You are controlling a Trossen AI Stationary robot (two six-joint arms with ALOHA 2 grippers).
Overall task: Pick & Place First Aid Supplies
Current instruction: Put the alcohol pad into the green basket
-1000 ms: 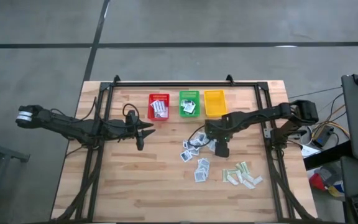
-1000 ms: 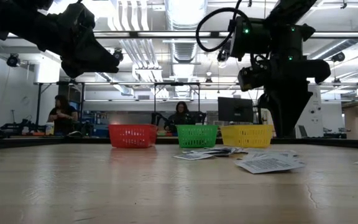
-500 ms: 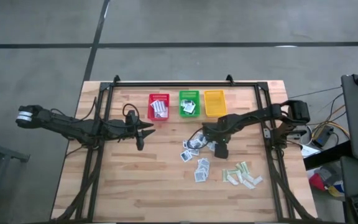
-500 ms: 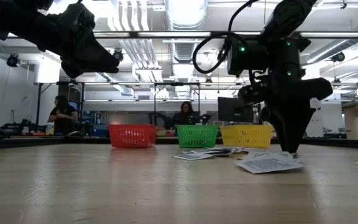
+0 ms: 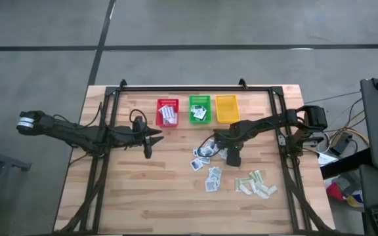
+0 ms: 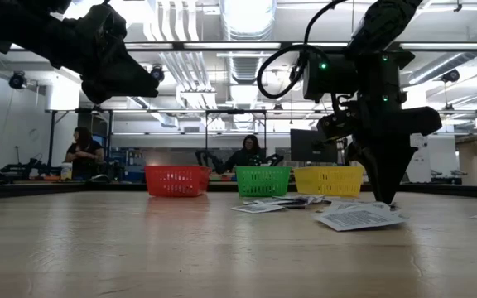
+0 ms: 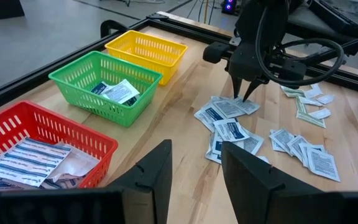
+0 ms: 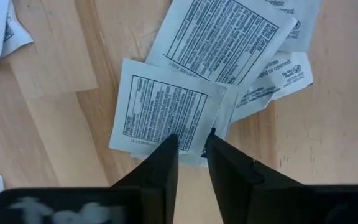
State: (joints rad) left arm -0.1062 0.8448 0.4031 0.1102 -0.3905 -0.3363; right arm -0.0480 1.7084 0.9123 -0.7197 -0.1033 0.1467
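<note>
The right hand (image 8: 192, 149), nearly closed, is pinched on the near edge of a square white packet (image 8: 166, 112) lying flat just ahead.

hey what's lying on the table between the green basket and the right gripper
White packets lie between the green basket and the right gripper, down among them; the left wrist view shows it.

three baskets (image 5: 197, 109) in row at table's (image 5: 143, 190) 12 o'clock; packets (image 5: 210, 167) scattered toward 4 o'clock, some inside baskets.
</note>
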